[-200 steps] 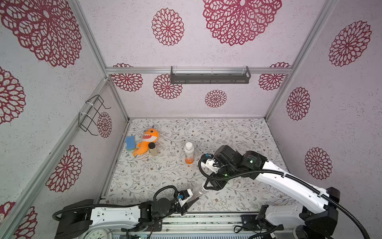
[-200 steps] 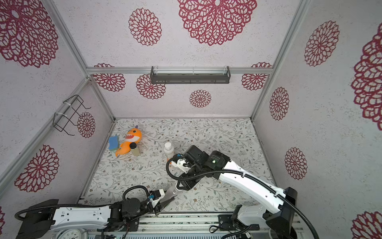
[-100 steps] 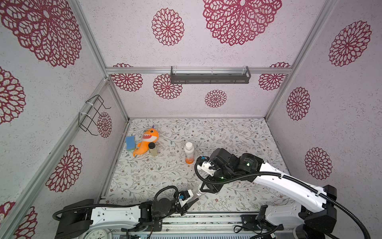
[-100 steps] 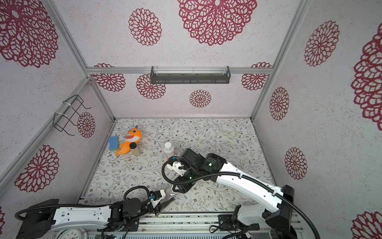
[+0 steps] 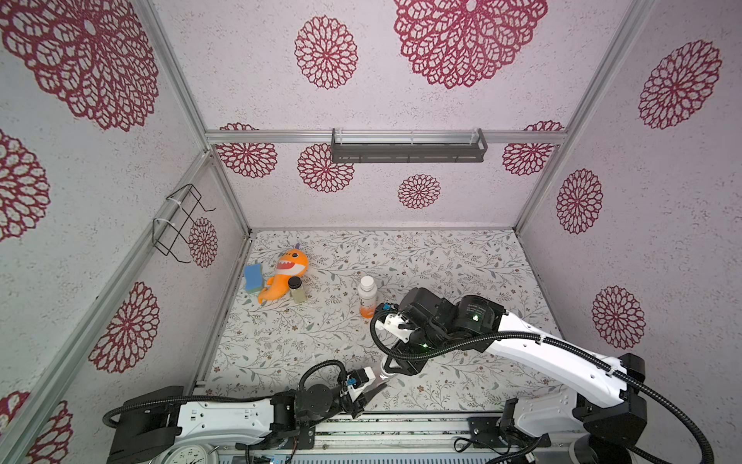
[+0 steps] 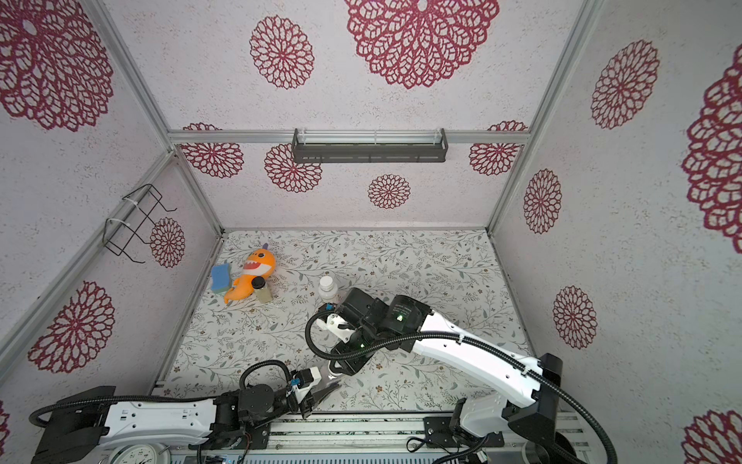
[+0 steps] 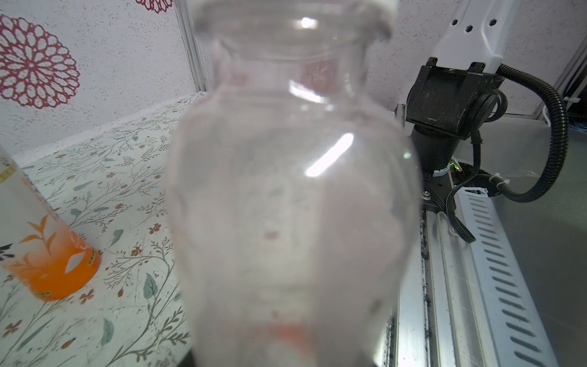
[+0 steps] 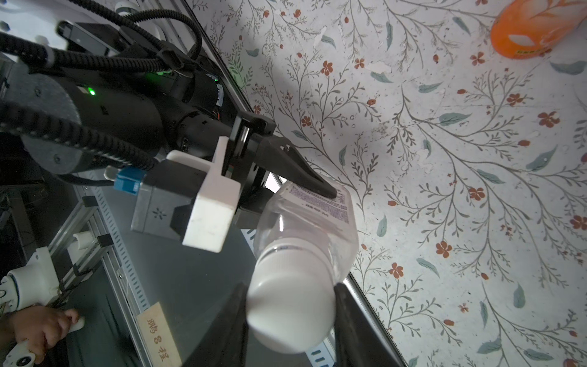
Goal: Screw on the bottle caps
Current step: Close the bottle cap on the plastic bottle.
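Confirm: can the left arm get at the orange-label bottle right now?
Probably not yet. The left gripper is shut on the purple-label bottle, the right gripper grips its white cap, and the orange-label bottle stands beyond them.

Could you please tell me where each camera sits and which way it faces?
Top views: high above the robot's side, both looking down at the floral table; left arm and right arm show whole.
Left wrist: on the left arm, facing outward; the held clear bottle fills it, with the right arm behind.
Right wrist: on the right arm, looking along the right gripper at the white cap; the left gripper clamps the clear bottle.
Shared: all views show the orange bottle.
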Motion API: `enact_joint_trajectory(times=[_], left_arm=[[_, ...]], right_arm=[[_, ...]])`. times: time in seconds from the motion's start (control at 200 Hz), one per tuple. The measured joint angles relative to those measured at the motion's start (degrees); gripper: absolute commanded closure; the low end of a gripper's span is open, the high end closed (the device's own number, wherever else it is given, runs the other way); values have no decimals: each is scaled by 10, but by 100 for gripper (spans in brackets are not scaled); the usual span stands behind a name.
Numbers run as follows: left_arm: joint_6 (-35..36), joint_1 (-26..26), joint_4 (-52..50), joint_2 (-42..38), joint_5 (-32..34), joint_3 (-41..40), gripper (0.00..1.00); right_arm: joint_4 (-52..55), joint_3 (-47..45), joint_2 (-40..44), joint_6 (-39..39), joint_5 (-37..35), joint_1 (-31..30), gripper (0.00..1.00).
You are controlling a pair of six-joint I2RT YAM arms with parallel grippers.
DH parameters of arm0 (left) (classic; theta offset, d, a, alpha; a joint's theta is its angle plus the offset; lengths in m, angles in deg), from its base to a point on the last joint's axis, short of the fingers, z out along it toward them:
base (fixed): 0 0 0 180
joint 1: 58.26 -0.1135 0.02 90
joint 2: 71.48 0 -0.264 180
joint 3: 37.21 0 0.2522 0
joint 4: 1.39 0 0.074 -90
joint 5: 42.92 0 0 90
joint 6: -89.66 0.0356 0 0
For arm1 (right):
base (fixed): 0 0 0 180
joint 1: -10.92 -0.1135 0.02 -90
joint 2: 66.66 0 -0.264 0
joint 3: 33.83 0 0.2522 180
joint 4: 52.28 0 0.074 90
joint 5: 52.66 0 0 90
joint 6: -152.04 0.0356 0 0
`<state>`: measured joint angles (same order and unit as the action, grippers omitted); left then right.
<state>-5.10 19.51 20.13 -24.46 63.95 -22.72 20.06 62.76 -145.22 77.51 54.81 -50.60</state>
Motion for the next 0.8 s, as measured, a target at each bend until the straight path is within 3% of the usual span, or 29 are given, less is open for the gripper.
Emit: enact_joint_trajectory(times=[0.801], left_arm=[[0, 0, 7, 18, 1, 0, 62]], right_arm=[[53, 45, -33, 0, -80, -42, 58]])
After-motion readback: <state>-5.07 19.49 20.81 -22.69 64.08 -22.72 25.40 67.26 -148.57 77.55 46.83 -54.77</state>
